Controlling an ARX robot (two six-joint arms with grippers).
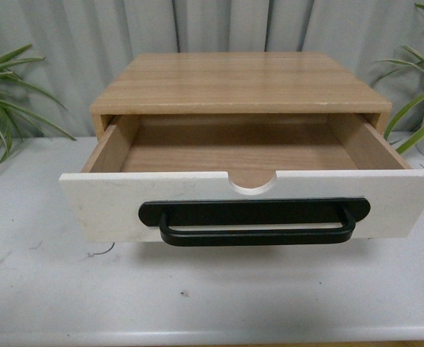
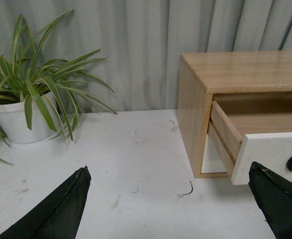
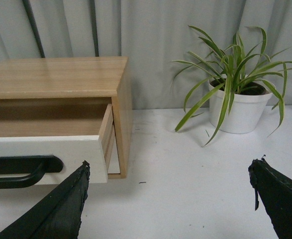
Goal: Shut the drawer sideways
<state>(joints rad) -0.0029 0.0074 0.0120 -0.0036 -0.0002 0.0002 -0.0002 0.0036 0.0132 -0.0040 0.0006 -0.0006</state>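
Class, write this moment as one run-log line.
drawer: open, nothing seen inside | left hand: open, holding nothing | right hand: open, holding nothing | close: not begun

Staged lab tabletop [image 1: 53,289] — curtain [image 2: 136,50], potted plants [image 3: 240,107]

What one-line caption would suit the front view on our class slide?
A drawer with a black handle stands pulled open from its wooden cabinet on a white table.

Soft, even light (shadow under drawer [image 1: 110,206]), sharp.
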